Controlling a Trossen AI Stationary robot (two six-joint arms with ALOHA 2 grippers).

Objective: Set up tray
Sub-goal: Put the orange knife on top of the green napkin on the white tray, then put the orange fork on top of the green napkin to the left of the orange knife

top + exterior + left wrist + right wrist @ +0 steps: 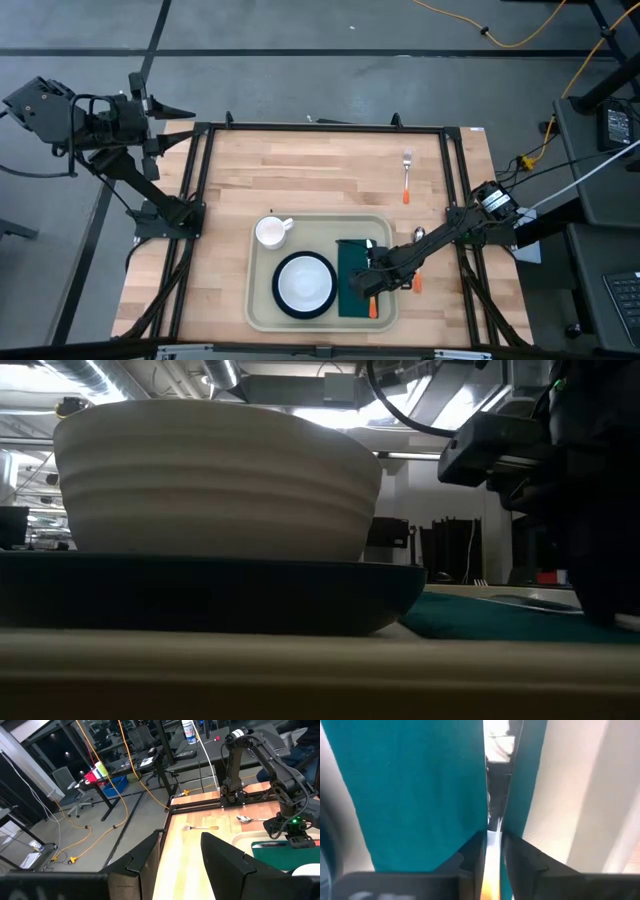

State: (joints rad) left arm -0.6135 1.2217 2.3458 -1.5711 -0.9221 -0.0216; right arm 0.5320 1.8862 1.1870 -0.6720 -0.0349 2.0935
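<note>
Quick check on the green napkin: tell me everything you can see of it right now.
The napkin is a dark green, cloth-looking rectangle lying flat, lengthwise, in the right part of the cream tray, beside the dark plate that holds a white bowl. A shiny utensil with an orange handle lies on it. The right gripper is low over it, fingers shut on that utensil, covering part of it.

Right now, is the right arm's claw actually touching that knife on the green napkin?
Touching. The right wrist view shows the right end effector with its two dark fingers pressed against the knife between them, above the green napkin.
</note>
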